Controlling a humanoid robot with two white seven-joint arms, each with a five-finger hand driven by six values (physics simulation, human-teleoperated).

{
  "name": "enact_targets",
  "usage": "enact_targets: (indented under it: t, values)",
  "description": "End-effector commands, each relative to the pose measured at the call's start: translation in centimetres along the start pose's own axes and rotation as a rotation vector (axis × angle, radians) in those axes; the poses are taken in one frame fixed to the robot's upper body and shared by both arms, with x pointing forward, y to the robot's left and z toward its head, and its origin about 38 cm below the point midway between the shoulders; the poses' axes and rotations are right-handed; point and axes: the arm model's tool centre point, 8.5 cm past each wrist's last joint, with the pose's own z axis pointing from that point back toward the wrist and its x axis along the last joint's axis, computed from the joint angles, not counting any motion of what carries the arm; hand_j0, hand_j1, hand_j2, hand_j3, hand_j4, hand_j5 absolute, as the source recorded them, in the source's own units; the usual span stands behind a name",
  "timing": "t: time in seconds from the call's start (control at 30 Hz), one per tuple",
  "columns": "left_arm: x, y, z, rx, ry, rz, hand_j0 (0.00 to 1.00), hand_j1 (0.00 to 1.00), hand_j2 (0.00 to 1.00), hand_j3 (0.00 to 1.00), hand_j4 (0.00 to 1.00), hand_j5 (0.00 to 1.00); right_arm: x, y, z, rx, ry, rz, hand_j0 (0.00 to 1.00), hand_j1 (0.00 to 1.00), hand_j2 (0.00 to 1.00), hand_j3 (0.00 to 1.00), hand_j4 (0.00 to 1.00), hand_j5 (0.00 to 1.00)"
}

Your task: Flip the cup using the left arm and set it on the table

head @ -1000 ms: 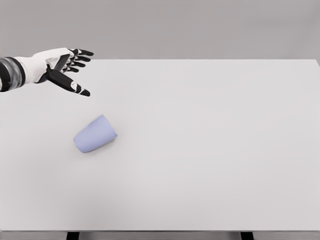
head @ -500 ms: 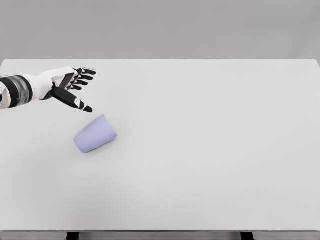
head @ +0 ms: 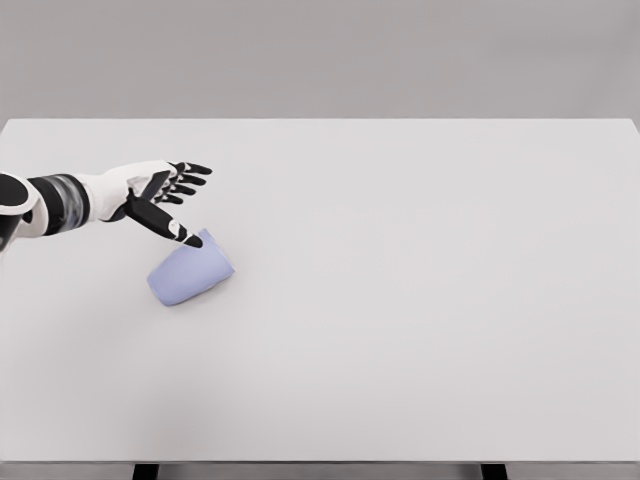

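The pale blue cup (head: 190, 272) lies on its side near the worktop's (head: 420, 300) left edge. The left hand (head: 155, 190) hovers just above it — fingers spread, holding nothing — thumb tip over the cup's upper end.

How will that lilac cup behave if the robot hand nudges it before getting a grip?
The cup lies on its side on the flat table, so it would probably roll. Its tapered shape suggests a curving path. The left robot hand is open beside its upper end, and the smooth wall may slip under a light touch.
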Motion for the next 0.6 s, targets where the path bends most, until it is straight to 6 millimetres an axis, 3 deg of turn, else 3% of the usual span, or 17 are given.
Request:
enact_targets:
  t: [0.0, 0.57]
  values:
    - [-0.2, -0.1, 0.0, -0.005, 0.005, 0.002, 1.0, 1.0, 1.0, 1.0, 1.0, 1.0, 0.0, 0.0, 0.0, 0.0, 0.0, 0.001, 1.0, 1.0, 1.0, 1.0, 1.0, 1.0]
    - [-2.2, -1.2, -0.5, -0.04, 0.055, 0.019, 1.0, 1.0, 1.0, 1.0, 1.0, 1.0, 0.0, 0.0, 0.0, 0.0, 0.0, 0.001, 1.0, 1.0, 1.0, 1.0, 1.0, 1.0]
